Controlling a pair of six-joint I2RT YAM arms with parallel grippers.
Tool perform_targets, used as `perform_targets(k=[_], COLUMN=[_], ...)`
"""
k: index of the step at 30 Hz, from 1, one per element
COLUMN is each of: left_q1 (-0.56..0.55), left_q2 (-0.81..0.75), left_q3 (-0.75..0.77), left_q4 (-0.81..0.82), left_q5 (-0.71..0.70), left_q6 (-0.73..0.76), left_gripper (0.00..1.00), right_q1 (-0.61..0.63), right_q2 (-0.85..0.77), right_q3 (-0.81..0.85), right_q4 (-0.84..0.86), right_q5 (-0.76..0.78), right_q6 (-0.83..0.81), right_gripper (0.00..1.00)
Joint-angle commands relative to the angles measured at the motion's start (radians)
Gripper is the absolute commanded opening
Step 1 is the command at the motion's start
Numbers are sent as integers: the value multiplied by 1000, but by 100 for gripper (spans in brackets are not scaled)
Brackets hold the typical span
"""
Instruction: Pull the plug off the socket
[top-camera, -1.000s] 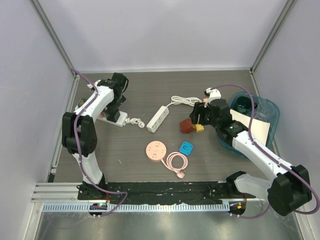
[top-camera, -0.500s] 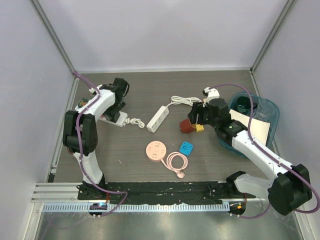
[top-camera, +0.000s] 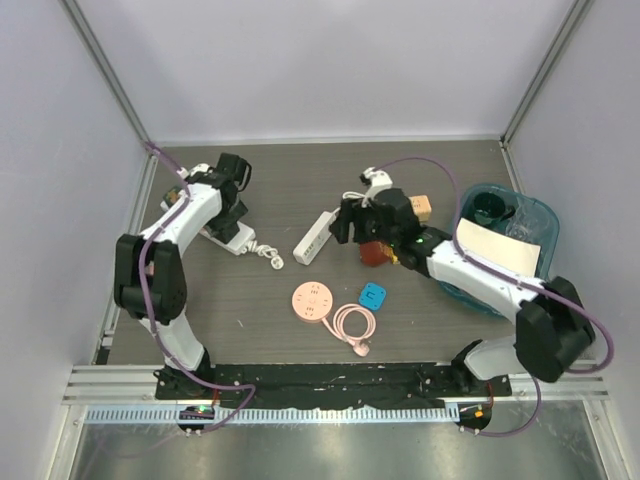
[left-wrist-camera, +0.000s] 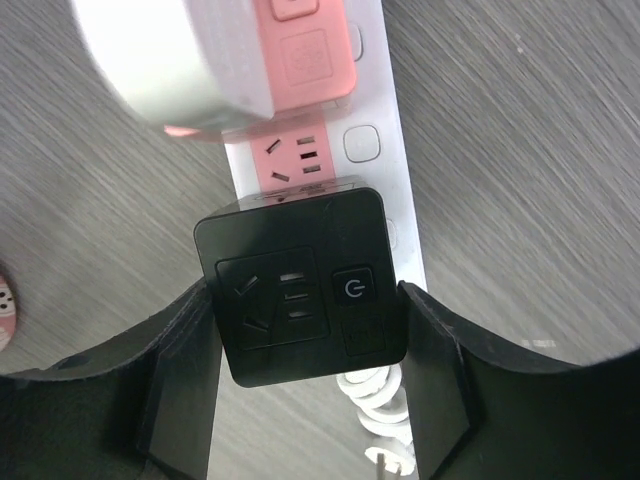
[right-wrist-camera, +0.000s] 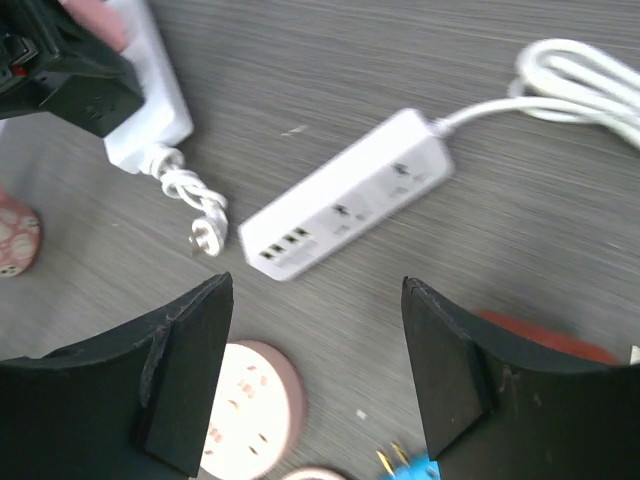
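Your left gripper (top-camera: 229, 212) is at the far left of the table, grasping the black plug (left-wrist-camera: 300, 305). In the wrist view one finger lies against each side of the square block. The plug is seated in the white socket strip (left-wrist-camera: 400, 180), right beside the strip's pink panel (left-wrist-camera: 300, 150), and the strip's coiled cord (left-wrist-camera: 375, 410) shows just past the plug.

Your right gripper (right-wrist-camera: 315, 290) is released, with its jaws wide and nothing between them. It hovers over the other white power strip (right-wrist-camera: 350, 195) in the middle of the table (top-camera: 440, 170), well apart from the plug.

To do this step well:
- **Grip:** Make sure the squeeze is firm before you pull. The plug's sides look smooth and glossy, so a light hold will probably slide off.
- **Pull:** Draw it straight away from the strip's face, along the line of the prongs. Twisting or rocking it sideways would likely jam them.
- **Strip:** It looks light and nothing pins it down, so expect it to lift with the plug. Consider bringing your right gripper over to the left to press on a bare white stretch of it first.
- **Cord:** Stay clear of the cord as you come away.
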Motion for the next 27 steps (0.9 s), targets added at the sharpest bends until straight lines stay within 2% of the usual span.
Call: perform_targets(k=[1,5,6,9,11,20,27], left_q1=[-1,0,0,-1,0,-1,0], left_q2=[-225,-300,-308,-328,-346,-357,-352], left_q3=[-56,-130,-141,-159,-173,-230,-228], left_q4=[146,221,225,234,245,307,307], left_q5=[40,112,132,158,166,266,283], left_q6=[153,209,210,227,238,232,233], left_gripper=[0,0,0,0,0,0,0], right_q1=[110,149,152,161,161,169,187], right_q2=[145,353,419,485,544,774,870], right_q3=[121,243,266,308,334,515,586], right_q4=[178,233,241,321,365,421,430], right_q5=[-19,-76,-83,-102,-111,-215,-284], right_q6=[65,160,200,272,379,589,626], right_gripper=[76,80,84,87,87,81,71])
